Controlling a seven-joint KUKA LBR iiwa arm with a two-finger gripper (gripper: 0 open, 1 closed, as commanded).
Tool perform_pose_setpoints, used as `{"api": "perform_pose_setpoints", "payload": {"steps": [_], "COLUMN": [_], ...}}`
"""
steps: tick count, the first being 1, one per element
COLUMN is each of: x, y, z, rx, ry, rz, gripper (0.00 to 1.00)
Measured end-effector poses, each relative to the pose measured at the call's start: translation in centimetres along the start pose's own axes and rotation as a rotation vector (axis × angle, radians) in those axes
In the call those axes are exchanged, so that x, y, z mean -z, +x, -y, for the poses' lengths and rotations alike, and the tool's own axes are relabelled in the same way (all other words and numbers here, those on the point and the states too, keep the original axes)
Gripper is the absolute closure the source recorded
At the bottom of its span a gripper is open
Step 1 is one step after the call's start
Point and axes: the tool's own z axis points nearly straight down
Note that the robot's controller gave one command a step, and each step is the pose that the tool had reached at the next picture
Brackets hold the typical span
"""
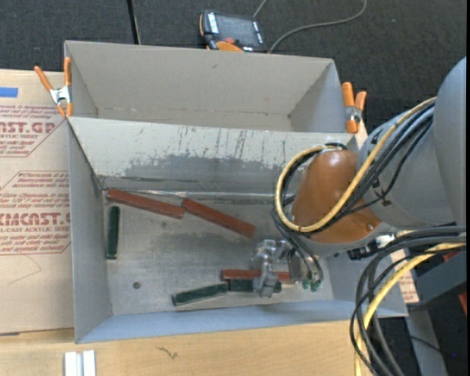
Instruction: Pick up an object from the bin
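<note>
The grey metal bin took up the middle of the view, its floor scuffed and its back wall streaked. From the right the arm reached in over the rim, hung with loops of yellow and black cable. Its orange cover sat above the right part of the bin. Below that cover the jaws were low in the bin, right of centre and close to the front wall. The metal parts there ran together, so I could not tell whether the jaws stood open or closed, nor whether anything was clamped between them.

Two long reddish-brown bars lay almost end to end at the foot of the back wall. The left long bar was nearly level. The right long bar slanted down toward the jaws. An upright-lying green bar rested alone beside the left wall, pointing front to back, well apart from the rest. A front green bar lay near the front wall, left of the jaws and slightly tilted.

The short reddish-brown bar lay just above the right end of the front green bar, and its own right end ran in beneath the jaws. A small green piece sat just to the right of the jaws.
</note>
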Motion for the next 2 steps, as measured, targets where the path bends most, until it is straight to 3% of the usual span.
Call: {"api": "perform_pose_setpoints", "payload": {"steps": [1,2], "x": [14.8,10.9], "y": [-1.0,-1.2], "z": [3.6,3.0], "rx": [0.177,0.177], "ry": [0.003,0.000], "rz": [0.011,0.001], "gripper": [1.00,1.00]}}
